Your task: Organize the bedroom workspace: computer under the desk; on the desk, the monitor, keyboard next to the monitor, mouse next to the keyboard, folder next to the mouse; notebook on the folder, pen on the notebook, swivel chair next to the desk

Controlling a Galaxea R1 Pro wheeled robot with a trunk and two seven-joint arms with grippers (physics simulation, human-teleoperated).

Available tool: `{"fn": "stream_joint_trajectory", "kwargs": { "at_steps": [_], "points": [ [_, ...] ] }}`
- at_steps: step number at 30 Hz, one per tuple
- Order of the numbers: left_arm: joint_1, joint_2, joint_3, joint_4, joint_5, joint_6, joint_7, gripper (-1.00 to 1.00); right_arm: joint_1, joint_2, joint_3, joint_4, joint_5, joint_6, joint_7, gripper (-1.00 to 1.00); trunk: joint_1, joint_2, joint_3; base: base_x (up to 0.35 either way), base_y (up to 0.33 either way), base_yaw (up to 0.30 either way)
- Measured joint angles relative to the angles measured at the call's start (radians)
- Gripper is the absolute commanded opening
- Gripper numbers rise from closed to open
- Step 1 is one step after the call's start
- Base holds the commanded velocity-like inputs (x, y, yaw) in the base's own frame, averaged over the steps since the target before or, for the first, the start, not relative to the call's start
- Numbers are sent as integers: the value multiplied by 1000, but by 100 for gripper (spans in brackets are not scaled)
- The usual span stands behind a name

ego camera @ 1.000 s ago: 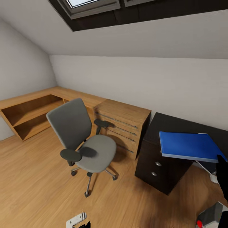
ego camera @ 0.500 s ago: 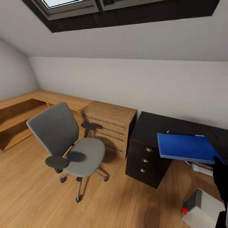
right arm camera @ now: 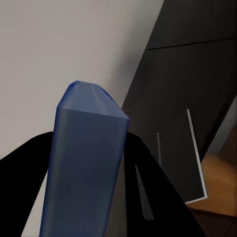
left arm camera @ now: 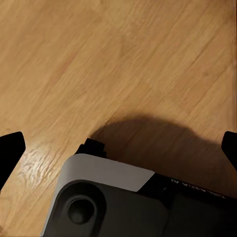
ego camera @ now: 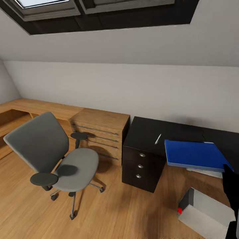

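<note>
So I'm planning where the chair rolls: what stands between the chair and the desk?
In the head view, a light wooden dresser stands against the wall between the chair and the desk; in front of it the wood floor is bare.

The desk (ego camera: pixel 186 131) runs off the right edge; the folder (ego camera: pixel 196 154) hides part of its top.

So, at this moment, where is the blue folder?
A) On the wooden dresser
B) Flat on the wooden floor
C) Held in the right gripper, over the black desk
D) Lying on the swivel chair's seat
C: the folder sits clamped between the right gripper's fingers, raised over the desk; the swivel chair seat is bare.
</note>
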Motion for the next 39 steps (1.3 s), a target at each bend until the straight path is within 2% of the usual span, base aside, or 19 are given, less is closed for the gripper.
{"fn": "stream_joint_trajectory", "kwargs": {
  "at_steps": [1,8,12,20,26,30,34,36,37,39],
  "points": [
    [0,0,0,4,4,-62,0,100,0,-1,-1,1,0,0,0,-100,-4,7,3,0,0,-270],
    [0,0,0,5,6,-90,0,100,0,-4,2,23,-7,13,7,-100,-31,56,25,0,0,-75],
    [0,0,1,5,5,-99,0,100,0,-2,2,25,-7,11,8,-100,-31,56,25,0,0,-16],
    [0,-1,6,5,7,-171,-1,100,0,-3,0,28,-6,5,2,-100,-31,56,25,0,0,-212],
    [0,-2,6,5,8,-184,-1,100,-1,-4,3,89,-2,-14,0,-100,-31,56,25,0,0,-262],
    [0,-2,6,5,9,-185,-1,100,-4,-4,4,144,-3,-86,-1,-100,-31,56,25,0,0,-265],
    [0,-2,6,5,9,-184,-1,100,-5,-2,19,173,-2,-205,-2,-100,-31,56,25,0,0,-266],
    [0,-2,6,5,9,-184,-1,100,-6,1,46,179,-4,-273,-3,-100,-31,56,25,0,0,-267],
    [0,-2,6,5,9,-184,-1,100,-6,6,97,185,-50,-373,-4,-100,-31,56,25,0,0,-269],
    [0,-2,6,5,9,-185,-1,100,-6,7,121,187,-74,-403,-4,-100,-31,56,25,0,0,-269]
  ]
}}
